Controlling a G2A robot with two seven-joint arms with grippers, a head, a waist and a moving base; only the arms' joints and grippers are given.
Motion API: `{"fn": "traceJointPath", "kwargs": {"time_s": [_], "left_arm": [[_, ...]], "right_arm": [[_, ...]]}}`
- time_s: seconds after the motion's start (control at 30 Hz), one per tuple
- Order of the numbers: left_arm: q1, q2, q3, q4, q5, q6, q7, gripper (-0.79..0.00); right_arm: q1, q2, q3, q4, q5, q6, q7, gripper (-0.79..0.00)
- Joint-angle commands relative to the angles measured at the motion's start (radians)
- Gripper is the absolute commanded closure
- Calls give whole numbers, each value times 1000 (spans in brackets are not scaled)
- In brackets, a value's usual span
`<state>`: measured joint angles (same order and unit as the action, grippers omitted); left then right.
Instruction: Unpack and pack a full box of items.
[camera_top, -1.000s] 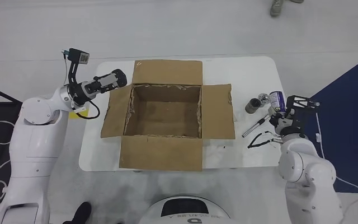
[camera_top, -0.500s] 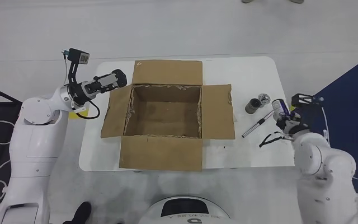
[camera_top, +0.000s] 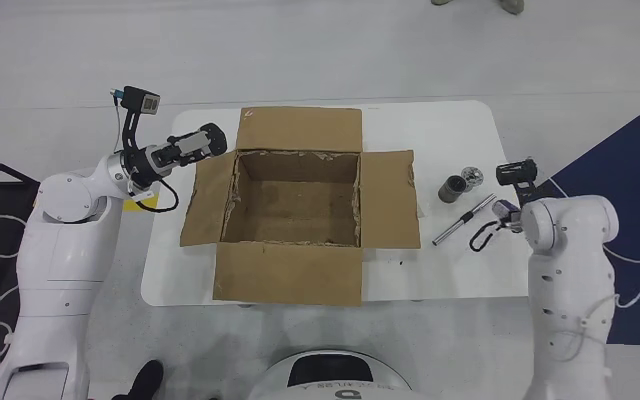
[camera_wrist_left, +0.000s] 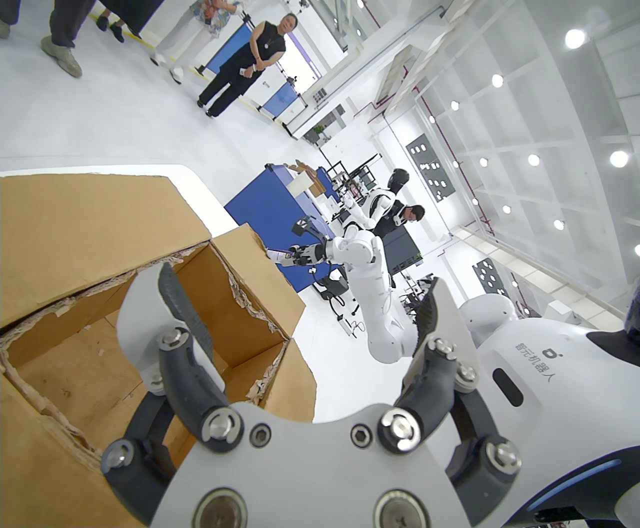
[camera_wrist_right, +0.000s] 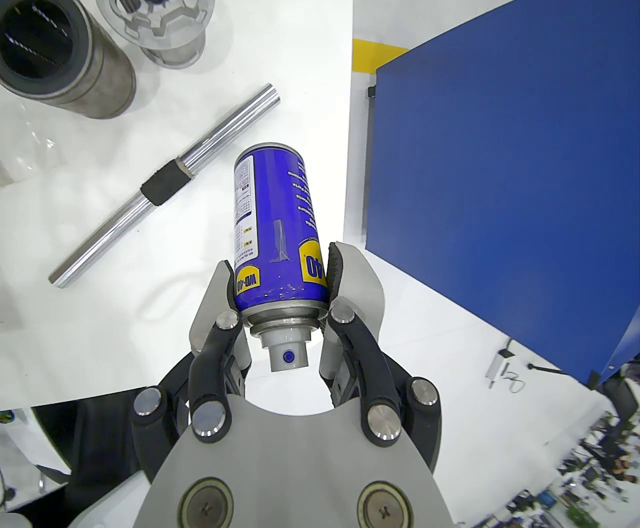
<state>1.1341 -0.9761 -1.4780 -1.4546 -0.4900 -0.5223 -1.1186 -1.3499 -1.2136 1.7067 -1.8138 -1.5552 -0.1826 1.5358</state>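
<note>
We find the cardboard box (camera_top: 290, 197) open upward, flaps splayed flat. Right of the box, a steel rod (camera_top: 462, 221), metal sleeve (camera_top: 453, 188) and toothed part (camera_top: 472, 176) crowd the worktop (camera_top: 440, 130), our right hand (camera_wrist_right: 280, 265) gripping a spray can (camera_wrist_right: 272, 215) just beyond; a strip beside the right flap (camera_top: 388, 198) is passable.

Overhead camera looks down; left wrist camera shares the box (camera_top: 300, 128).

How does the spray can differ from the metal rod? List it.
The spray can is blue; the metal rod is silver with a black band. The spray can is short and thick, the metal rod long, thin. The right gripper clamps the spray can; the metal rod lies on the table. Both are cylinders.
</note>
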Motion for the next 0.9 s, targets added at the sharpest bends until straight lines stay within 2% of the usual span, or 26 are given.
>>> {"fn": "traceJointPath", "kwargs": {"time_s": [0.0, 0.2, 0.3, 0.63, 0.87], "left_arm": [[0, 0, 0, 0, 0, 0, 0, -785], [0, 0, 0, 0, 0, 0, 0, -785], [0, 0, 0, 0, 0, 0, 0, -785], [0, 0, 0, 0, 0, 0, 0, -785], [0, 0, 0, 0, 0, 0, 0, -785]], "right_arm": [[19, 1, -10, 25, -5, -17, 0, 0], [-1, 16, 25, 23, 35, -102, 0, 0], [-24, 31, 27, 7, 67, -102, 0, 0], [-32, 32, 15, 19, 70, -124, -22, 0], [-60, 46, 1, -25, 15, -117, -15, 0]]}}
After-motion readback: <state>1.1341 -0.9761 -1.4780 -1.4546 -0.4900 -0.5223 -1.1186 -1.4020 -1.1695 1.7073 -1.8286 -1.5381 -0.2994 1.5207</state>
